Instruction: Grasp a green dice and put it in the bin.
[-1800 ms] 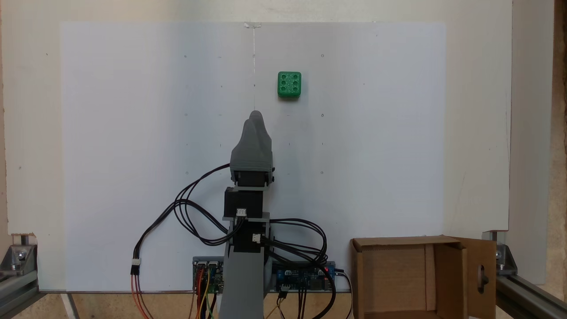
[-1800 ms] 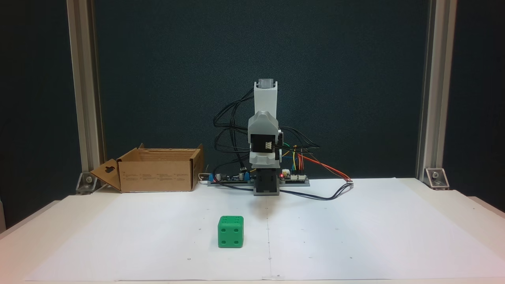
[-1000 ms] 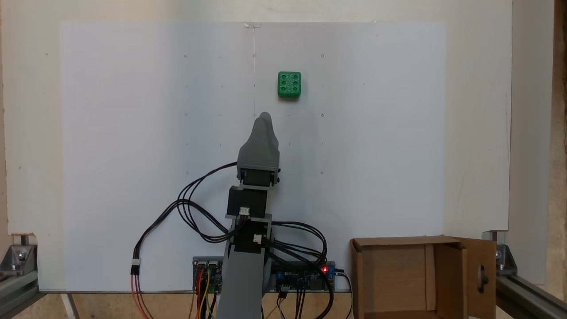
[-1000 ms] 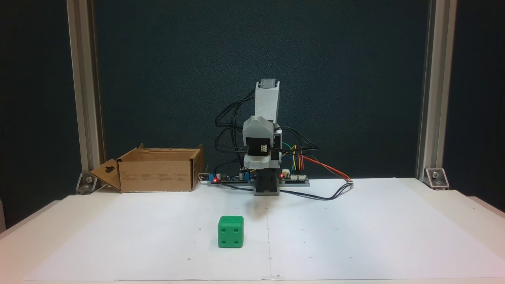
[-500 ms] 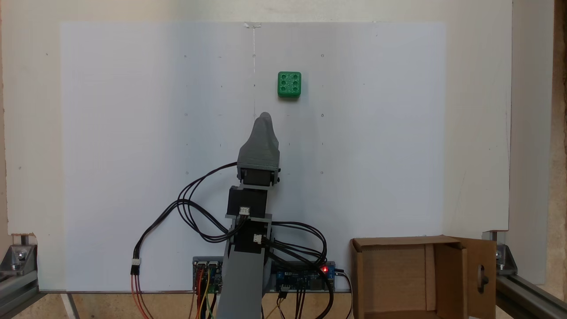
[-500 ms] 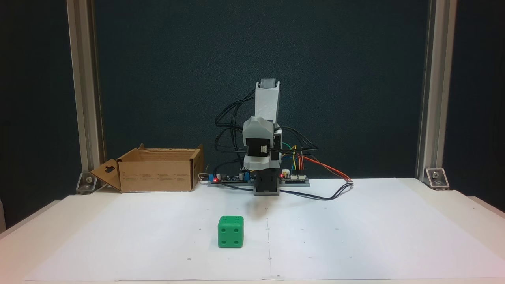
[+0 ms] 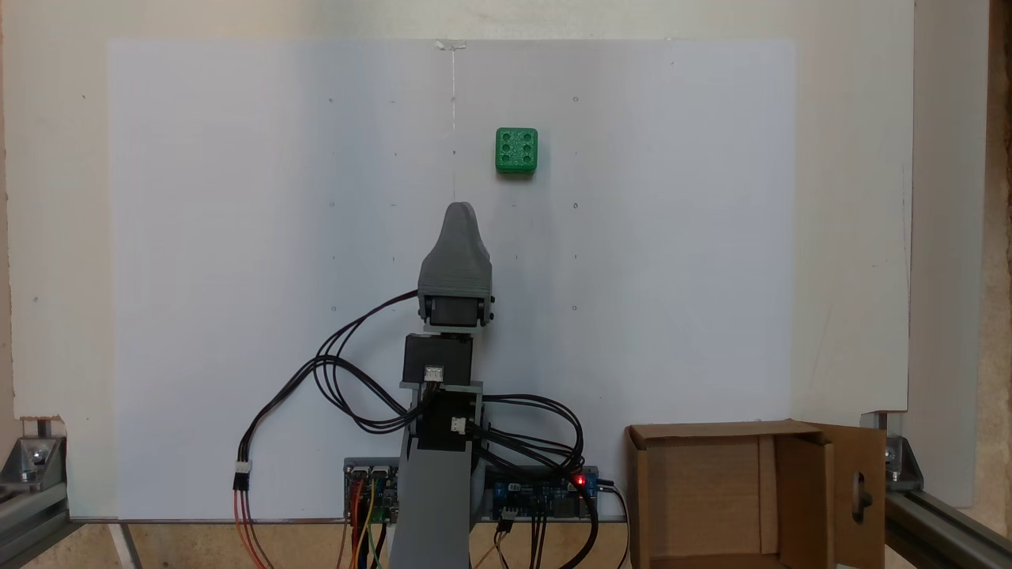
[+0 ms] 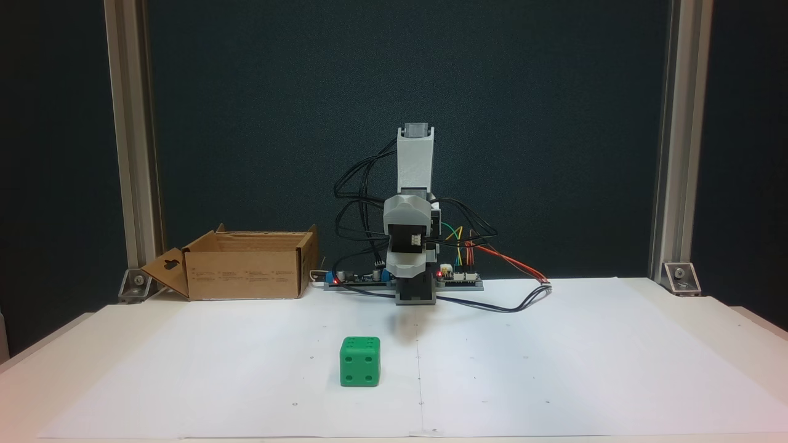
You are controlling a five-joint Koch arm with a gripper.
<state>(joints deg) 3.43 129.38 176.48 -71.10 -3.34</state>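
A: What does the view from above give that the view facing the arm does not?

B: From above, the small bright green dice (image 7: 516, 150) shows its six-pip top face and the brown corrugated cardboard bin (image 7: 704, 431) shows its open inside, with the hand hole in the flap at its right; the view facing the arm shows instead the dice (image 8: 360, 362) from the side, four pips on the face toward the camera, and the bin (image 8: 243, 274) from outside, its hand-hole flap splayed out to the left.

A: And the grey plastic gripper?

B: From above the gripper (image 7: 459, 207) is one tapered grey wedge with a single rounded tip; its jaws lie one behind the other, so I cannot tell how far apart they stand; it holds nothing and touches nothing; facing the arm, the gripper (image 8: 408, 271) is seen end-on, raised above the white paper sheet (image 7: 237, 237).

A: Where is the dice, relative to the gripper?

B: Beyond the tip and a little to its right from above, apart from it; it sits flat on the paper, rounded at the edges; the bin stands well apart from the dice, back beside the arm's base and the circuit boards (image 7: 538, 494).
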